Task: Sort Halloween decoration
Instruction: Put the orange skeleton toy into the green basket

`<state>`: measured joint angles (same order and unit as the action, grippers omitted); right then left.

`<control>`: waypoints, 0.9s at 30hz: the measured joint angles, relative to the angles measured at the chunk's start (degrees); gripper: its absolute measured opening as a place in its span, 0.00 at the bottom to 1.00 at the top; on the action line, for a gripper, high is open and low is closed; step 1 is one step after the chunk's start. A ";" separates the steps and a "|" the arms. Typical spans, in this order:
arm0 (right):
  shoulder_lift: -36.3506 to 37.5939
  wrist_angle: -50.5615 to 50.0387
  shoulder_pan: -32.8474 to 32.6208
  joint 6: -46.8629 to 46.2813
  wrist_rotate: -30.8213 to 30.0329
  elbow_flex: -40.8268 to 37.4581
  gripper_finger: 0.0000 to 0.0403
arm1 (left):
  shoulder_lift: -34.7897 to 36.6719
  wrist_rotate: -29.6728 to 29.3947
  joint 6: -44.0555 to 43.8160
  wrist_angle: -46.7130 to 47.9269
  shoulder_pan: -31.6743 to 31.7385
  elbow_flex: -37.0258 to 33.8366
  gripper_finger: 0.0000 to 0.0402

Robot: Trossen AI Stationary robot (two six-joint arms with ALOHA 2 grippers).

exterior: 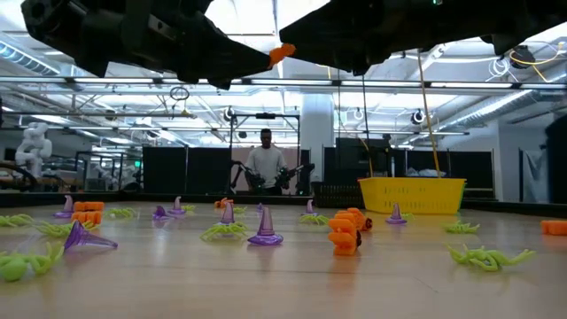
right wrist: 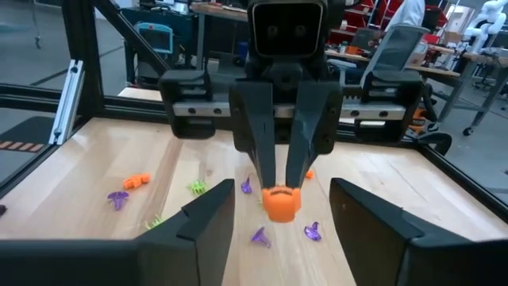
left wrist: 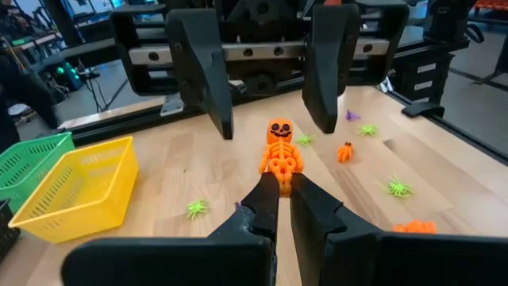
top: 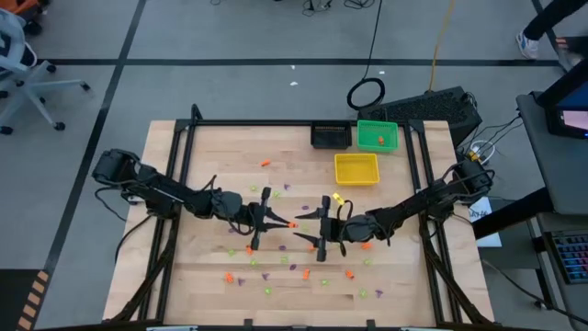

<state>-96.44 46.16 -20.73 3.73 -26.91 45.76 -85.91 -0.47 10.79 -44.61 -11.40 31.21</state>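
My left gripper (left wrist: pixel 283 187) is shut on an orange skeleton figure with a pumpkin head (left wrist: pixel 279 151), held in the air over the middle of the table (top: pixel 292 223). Facing it from the table's right side, my right gripper (top: pixel 319 230) is open. Its two fingers (left wrist: pixel 202 75) stand apart on either side of the figure's head end and touch nothing. In the right wrist view the figure (right wrist: pixel 279 202) shows between the left gripper's fingertips. Many small orange, purple and light-green trinkets (top: pixel 266 276) lie loose on the wooden table. My left gripper pinches the skeleton figure's lower end (left wrist: pixel 282 176) between its two fingertips. The fingers come about level from the table's left side. The figure sticks out beyond the fingertips with its pumpkin head away from them, lifted clear of the table.
A black bin (top: pixel 331 136), a green bin (top: pixel 378 136) and a yellow bin (top: pixel 356 168) stand at the far right of the table. Purple cones (exterior: pixel 265 229), green spiders (exterior: pixel 485 257) and orange pieces (exterior: pixel 344 235) are scattered near the front. A person (exterior: pixel 266 164) stands in the room beyond.
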 joint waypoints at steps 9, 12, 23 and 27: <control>0.00 -1.44 0.00 -0.01 -0.01 0.00 0.34 | 0.00 0.02 -0.02 -0.03 0.00 0.02 0.04; 0.00 -1.53 0.00 0.00 -0.01 0.00 0.30 | 0.00 0.02 -0.07 -0.03 0.00 0.02 0.04; -0.02 -2.01 0.00 -0.02 0.00 0.02 0.15 | 0.00 0.04 -1.49 0.10 0.00 0.02 0.04; -0.02 -2.32 0.00 -0.02 0.00 0.00 0.09 | 0.00 0.04 -1.49 0.19 0.00 0.02 0.04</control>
<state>-96.47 43.83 -20.73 3.70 -26.92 45.76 -85.91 -0.43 9.30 -44.42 -11.40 31.22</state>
